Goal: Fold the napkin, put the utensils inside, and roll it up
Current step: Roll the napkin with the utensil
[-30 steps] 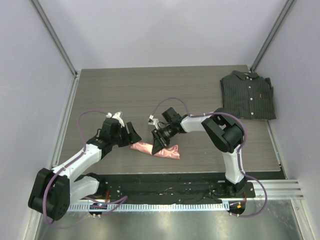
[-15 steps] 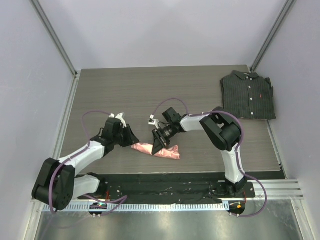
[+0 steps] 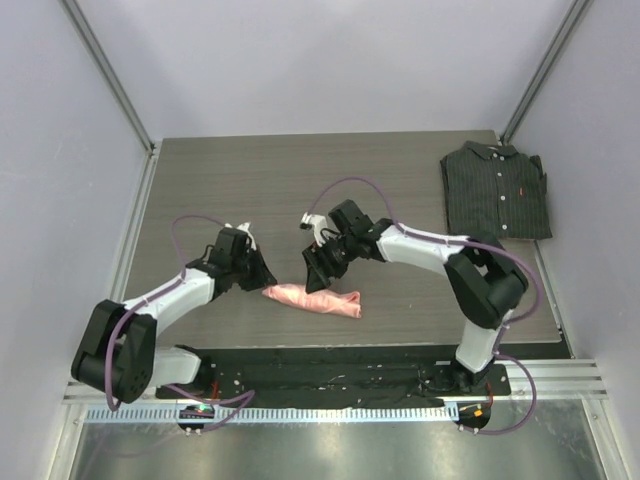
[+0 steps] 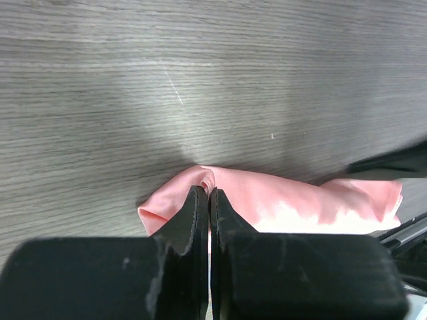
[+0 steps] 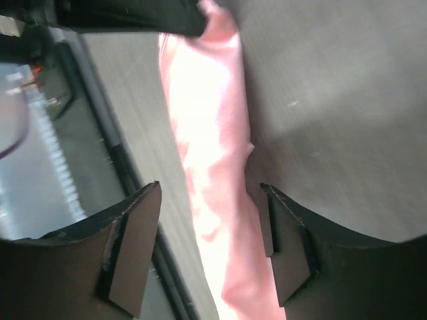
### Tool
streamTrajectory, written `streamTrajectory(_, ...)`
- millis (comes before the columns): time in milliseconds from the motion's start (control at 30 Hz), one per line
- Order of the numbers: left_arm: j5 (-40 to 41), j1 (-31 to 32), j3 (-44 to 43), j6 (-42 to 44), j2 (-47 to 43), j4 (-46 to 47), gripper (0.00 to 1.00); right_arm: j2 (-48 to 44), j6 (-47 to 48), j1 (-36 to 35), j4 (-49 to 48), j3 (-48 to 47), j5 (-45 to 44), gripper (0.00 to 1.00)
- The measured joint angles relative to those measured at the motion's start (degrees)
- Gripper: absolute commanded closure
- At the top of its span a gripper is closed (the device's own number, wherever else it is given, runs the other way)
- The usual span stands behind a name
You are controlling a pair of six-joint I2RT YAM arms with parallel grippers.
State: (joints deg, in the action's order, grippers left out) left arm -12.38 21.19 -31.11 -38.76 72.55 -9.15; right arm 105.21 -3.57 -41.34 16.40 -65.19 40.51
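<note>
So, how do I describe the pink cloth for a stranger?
On the grey wood-grain table, near the middle of its front edge, lies a shiny salmon-pink satin napkin, rolled into a slim bundle. It alone is pink; the dark pinstriped shirt lies far back right.

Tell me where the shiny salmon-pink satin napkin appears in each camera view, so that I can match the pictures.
Top external: the napkin lies low in the centre, near the front edge of the table.
Left wrist: lower middle to right, its end pinched by the shut left fingers.
Right wrist: a band from top centre to bottom, seen between the open right fingers.
Shared landmark: the left fingers at the napkin's end.
</note>
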Motion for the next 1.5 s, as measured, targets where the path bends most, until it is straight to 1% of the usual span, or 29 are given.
streamTrajectory(100, 0.4, 0.0, -2.8, 0.1, 2.4, -2.9, 1.00, -6.9, 3.5, -3.3, -0.6, 1.3, -11.4, 0.27)
streamTrajectory(200, 0.3, -0.3, -5.6, 0.3, 5.3, -5.3, 1.00, -12.3, 7.4, -10.0, -4.5, 4.7, -22.7, 0.26)
streamTrajectory(300, -0.3, -1.1, -7.5, 0.5, 8.0, -6.6, 1.00, -14.4, 11.3, -16.1, -8.0, 8.3, -31.2, 0.26)
streamTrajectory(433, -1.6, -1.9, -9.0, 0.5, 10.6, -7.4, 1.00, -13.1, 15.3, -20.2, -9.6, 10.5, -39.0, 0.25)
streamTrajectory(500, -2.2, -2.1, -9.4, 0.7, 11.4, -7.5, 1.00, -11.4, 16.8, -20.6, -10.3, 10.5, -41.8, 0.25)
streamTrajectory(633, -2.9, -2.2, -9.7, 1.2, 11.9, -7.6, 1.00, -8.4, 18.9, -20.6, -11.2, 10.4, -44.4, 0.25)
streamTrajectory(767, -3.3, -2.2, -10.0, 1.7, 12.3, -7.9, 1.00, -5.7, 20.0, -20.5, -11.0, 9.5, -44.3, 0.26)
streamTrajectory(833, -3.5, -2.3, -10.0, 1.7, 12.5, -7.9, 1.00, -4.3, 20.0, -20.4, -10.8, 8.7, -43.8, 0.28)
streamTrajectory(900, -3.8, -2.4, -10.0, 1.8, 12.6, -7.9, 0.99, -3.5, 20.0, -19.8, -10.4, 7.4, -42.5, 0.32)
streamTrajectory(933, -3.9, -2.4, -10.0, 1.8, 12.6, -7.8, 0.97, -3.2, 19.8, -19.4, -10.1, 6.9, -41.5, 0.40)
streamTrajectory(967, -4.0, -2.5, -10.0, 1.8, 12.6, -7.9, 0.88, -2.8, 19.6, -18.8, -9.6, 6.2, -40.3, 0.45)
streamTrajectory(1000, -4.0, -2.5, -10.0, 1.8, 12.6, -7.8, 0.84, -2.4, 19.3, -18.0, -9.0, 5.5, -38.8, 0.50)
streamTrajectory(1033, -3.9, -2.5, -10.1, 1.8, 12.6, -7.9, 0.78, -2.0, 18.8, -17.1, -8.3, 5.0, -37.2, 0.58)
streamTrajectory(1067, -3.9, -2.5, -10.1, 1.9, 12.5, -8.0, 0.68, -1.8, 18.2, -16.2, -7.7, 4.7, -35.7, 0.61)
streamTrajectory(1133, -3.1, -2.5, -10.7, 2.2, 12.2, -8.7, 0.59, -1.6, 17.1, -14.3, -6.7, 4.5, -32.6, 0.67)
streamTrajectory(1167, -2.4, -2.5, -11.0, 2.3, 11.8, -9.1, 0.49, -1.5, 16.6, -13.6, -6.4, 4.4, -31.4, 0.69)
streamTrajectory(1200, -1.6, -2.5, -11.3, 2.4, 11.2, -9.6, 0.45, -1.3, 16.0, -12.6, -5.8, 4.2, -29.9, 0.69)
streamTrajectory(1267, 0.5, -2.5, -11.8, 2.8, 9.5, -10.6, 0.42, -0.9, 14.5, -10.9, -5.0, 3.7, -26.3, 0.70)
streamTrajectory(1367, 3.3, -2.6, -12.0, 3.0, 6.0, -11.4, 0.41, 0.2, 12.1, -7.8, -4.8, 3.1, -20.3, 0.71)
streamTrajectory(1500, 4.6, -2.6, -11.2, 3.0, 1.4, -10.8, 0.41, 2.6, 8.9, -3.9, -4.9, 2.2, -11.0, 0.71)
